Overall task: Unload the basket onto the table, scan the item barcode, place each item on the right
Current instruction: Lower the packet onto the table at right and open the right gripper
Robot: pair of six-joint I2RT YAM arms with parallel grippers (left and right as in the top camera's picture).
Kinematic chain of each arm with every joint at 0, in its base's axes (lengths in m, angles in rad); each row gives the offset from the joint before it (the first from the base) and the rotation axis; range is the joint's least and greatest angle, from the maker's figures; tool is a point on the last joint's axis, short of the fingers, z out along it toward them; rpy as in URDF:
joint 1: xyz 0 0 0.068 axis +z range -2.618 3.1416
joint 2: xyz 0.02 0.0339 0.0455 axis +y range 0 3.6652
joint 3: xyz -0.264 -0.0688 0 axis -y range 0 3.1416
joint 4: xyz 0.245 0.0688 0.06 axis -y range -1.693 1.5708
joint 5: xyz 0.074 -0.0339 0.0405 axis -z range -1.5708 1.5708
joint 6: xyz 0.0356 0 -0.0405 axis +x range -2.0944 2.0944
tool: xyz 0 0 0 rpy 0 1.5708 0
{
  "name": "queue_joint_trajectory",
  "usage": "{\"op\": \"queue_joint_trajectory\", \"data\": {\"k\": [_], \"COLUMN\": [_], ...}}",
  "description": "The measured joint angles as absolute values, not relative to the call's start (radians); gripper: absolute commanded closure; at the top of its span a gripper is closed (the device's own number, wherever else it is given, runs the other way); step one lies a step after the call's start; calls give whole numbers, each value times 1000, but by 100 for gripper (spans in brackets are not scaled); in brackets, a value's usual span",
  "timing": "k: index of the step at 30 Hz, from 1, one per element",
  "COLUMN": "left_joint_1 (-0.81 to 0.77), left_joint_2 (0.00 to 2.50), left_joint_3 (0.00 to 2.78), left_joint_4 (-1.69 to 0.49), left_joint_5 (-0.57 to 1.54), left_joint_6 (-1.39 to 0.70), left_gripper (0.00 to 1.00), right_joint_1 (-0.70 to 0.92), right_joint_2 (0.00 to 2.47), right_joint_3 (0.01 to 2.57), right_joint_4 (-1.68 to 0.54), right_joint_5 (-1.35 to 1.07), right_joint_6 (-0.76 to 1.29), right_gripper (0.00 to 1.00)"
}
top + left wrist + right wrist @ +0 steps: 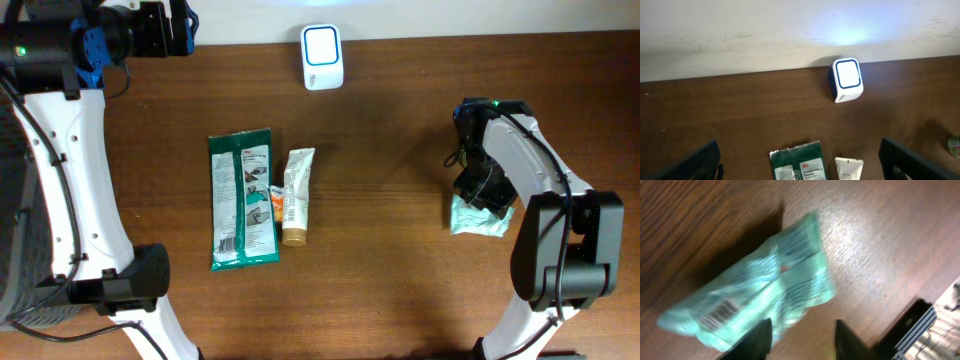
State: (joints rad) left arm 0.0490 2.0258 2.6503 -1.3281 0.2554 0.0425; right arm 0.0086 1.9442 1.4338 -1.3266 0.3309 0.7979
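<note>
A teal plastic packet (760, 290) lies on the brown table, its barcode (720, 311) facing up. My right gripper (802, 342) hovers just over the packet's edge, its jaws apart with bare wood between them. One dark finger (757, 340) overlaps the packet's rim. From overhead, the right gripper (482, 190) sits above the packet (480, 222) at the right. The white scanner (322, 56) with a blue-rimmed window stands at the back edge, also visible as the scanner (847, 79) from the left wrist. My left gripper (800, 147) is wide open and empty, raised at the back left.
A green glove pack (242, 199) and a white tube (297, 197) lie side by side left of centre. A pale wall (790, 30) runs behind the table's back edge. The right arm's base (565, 250) stands at the right.
</note>
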Motion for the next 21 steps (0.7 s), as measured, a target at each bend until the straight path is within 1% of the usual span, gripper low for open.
{"op": "queue_joint_trajectory", "data": {"k": [8, 12, 16, 21], "left_joint_1": [49, 49, 49, 49], "left_joint_2": [2026, 2026, 2026, 2026], "left_joint_3": [2650, 2650, 2650, 2650], "left_joint_4": [-1328, -1328, -1328, -1328], "left_joint_5": [255, 255, 255, 255], "left_joint_6": [43, 43, 43, 43], "left_gripper": [1, 1, 1, 1], "right_joint_1": [9, 9, 9, 9], "right_joint_2": [1944, 1921, 1813, 1642], "right_joint_3": [1434, 1434, 1434, 1436], "right_joint_4": [-1327, -1327, -1329, -1330], "right_joint_5": [271, 228, 176, 94], "right_joint_6": [709, 649, 593, 519], "right_gripper": [44, 37, 27, 26]}}
